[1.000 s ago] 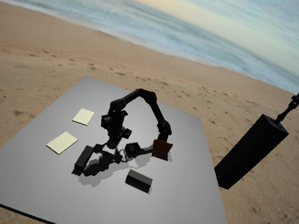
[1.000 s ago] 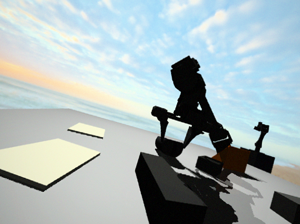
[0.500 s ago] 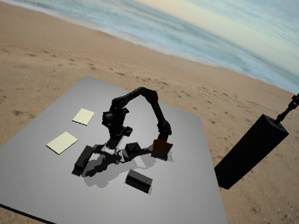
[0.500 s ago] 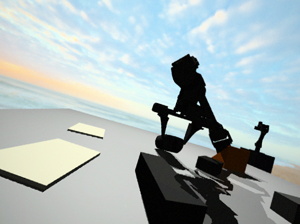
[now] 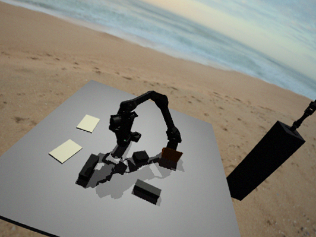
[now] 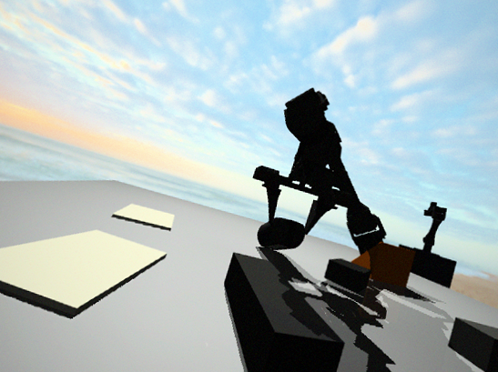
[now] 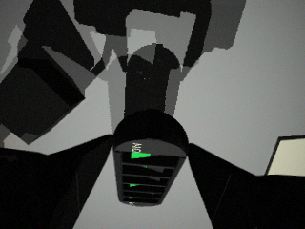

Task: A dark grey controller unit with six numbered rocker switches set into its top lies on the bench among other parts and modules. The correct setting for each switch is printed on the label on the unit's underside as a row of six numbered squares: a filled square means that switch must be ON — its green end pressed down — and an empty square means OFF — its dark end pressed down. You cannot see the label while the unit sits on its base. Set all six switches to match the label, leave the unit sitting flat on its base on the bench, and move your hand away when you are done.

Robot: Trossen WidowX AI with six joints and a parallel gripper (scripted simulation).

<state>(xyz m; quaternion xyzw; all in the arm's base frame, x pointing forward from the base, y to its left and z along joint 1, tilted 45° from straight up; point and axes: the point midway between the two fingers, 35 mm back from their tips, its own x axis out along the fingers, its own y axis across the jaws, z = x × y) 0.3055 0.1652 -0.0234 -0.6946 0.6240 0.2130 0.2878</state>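
The dark controller unit (image 6: 280, 233) (image 7: 150, 178) is held off the bench, with its shadow apart below it. My gripper (image 6: 288, 227) (image 7: 151, 143) is shut on it, one fingertip at each side near its rounded end. In the wrist view its switch face is toward the camera, with "ON" print at the upper end and green showing at the left of several switches; the lower rockers are too dark and small to read. In the top view the unit is a dark shape under the hand. The underside label is hidden.
A small dark block (image 5: 140, 156) (image 6: 347, 274), a long dark block (image 5: 88, 169) (image 6: 283, 321) and another block (image 5: 147, 189) (image 6: 484, 344) lie nearby. Two cream panels (image 5: 88, 123) (image 5: 66, 150) lie left. An orange block (image 5: 171, 154) (image 6: 390, 263) is by the arm's base.
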